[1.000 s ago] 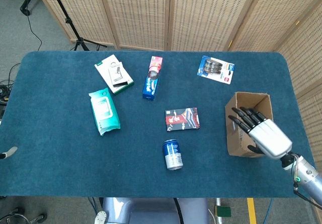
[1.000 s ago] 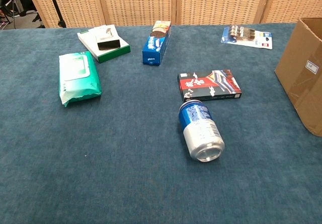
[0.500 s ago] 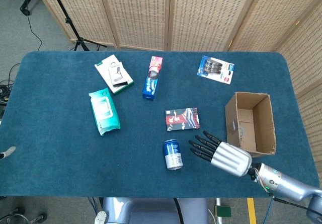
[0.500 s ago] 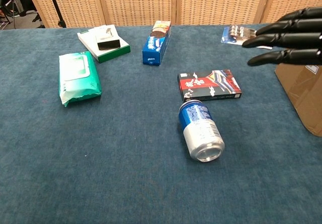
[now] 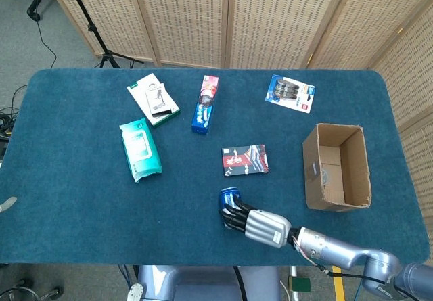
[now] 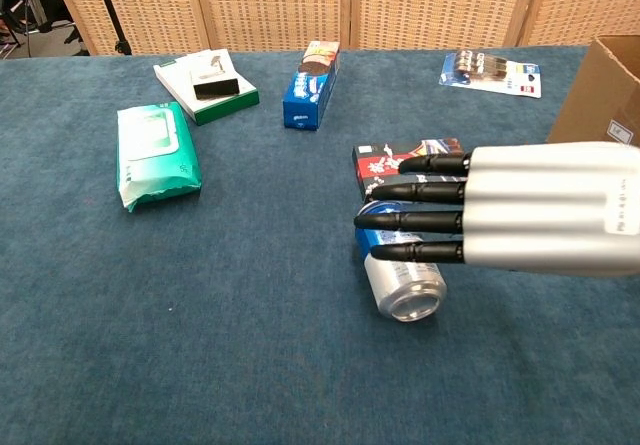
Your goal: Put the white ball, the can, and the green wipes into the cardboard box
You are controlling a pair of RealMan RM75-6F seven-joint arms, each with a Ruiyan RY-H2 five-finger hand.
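Note:
The blue and silver can (image 5: 227, 197) lies on its side near the table's front edge, bottom end toward me in the chest view (image 6: 408, 287). My right hand (image 5: 259, 226) reaches in from the right, its fingers stretched over the can's top (image 6: 520, 220), not closed round it. The green wipes (image 5: 140, 149) lie flat at the left (image 6: 157, 155). At the right stands the open cardboard box (image 5: 310, 153), and a pale round shape (image 5: 326, 176) inside it looks like the white ball. A bit of my left hand is seen at the left edge of the head view.
A red and black flat box (image 5: 245, 160) lies just behind the can. Further back are a blue carton (image 5: 205, 103), a white and green box (image 5: 153, 99) and a blister pack (image 5: 291, 93). Wicker screens stand behind the table.
My right hand came from above the cardboard box, swept left across the table front and now hangs over the can. Nothing on the table has shifted.

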